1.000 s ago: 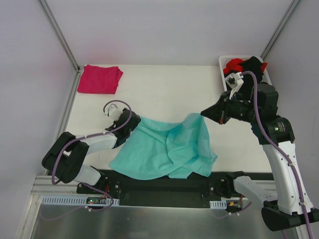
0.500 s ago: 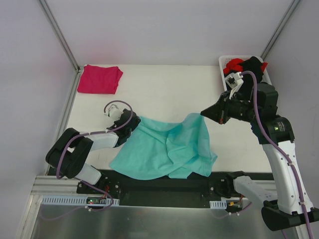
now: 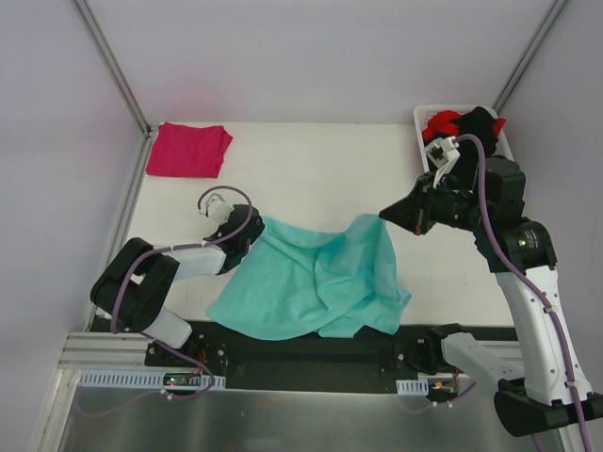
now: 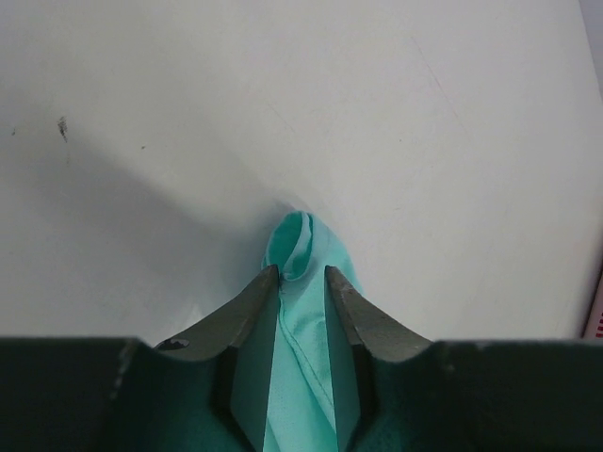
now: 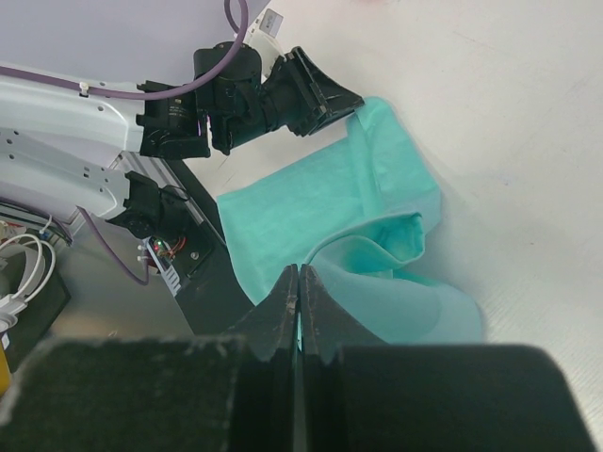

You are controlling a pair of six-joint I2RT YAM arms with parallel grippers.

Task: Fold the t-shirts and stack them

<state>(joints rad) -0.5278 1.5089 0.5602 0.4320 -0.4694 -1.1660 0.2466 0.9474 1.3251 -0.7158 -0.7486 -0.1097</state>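
Teal t-shirt [image 3: 311,282] corner in right gripper, left gripper [image 4: 301,271] closing on another.

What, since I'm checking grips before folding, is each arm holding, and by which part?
Only the right holds the teal t-shirt: the left jaws are still closing on a bunched edge at its left corner; the right jaws are shut on its far right corner, lifted.

Inside the left end effector [image 4: 301,273], the teal t-shirt [image 4: 303,240] is running off the lower edge; beyond the right end effector [image 3: 384,215], I'm seeing its arm hiding much of the basket [image 3: 421,115].
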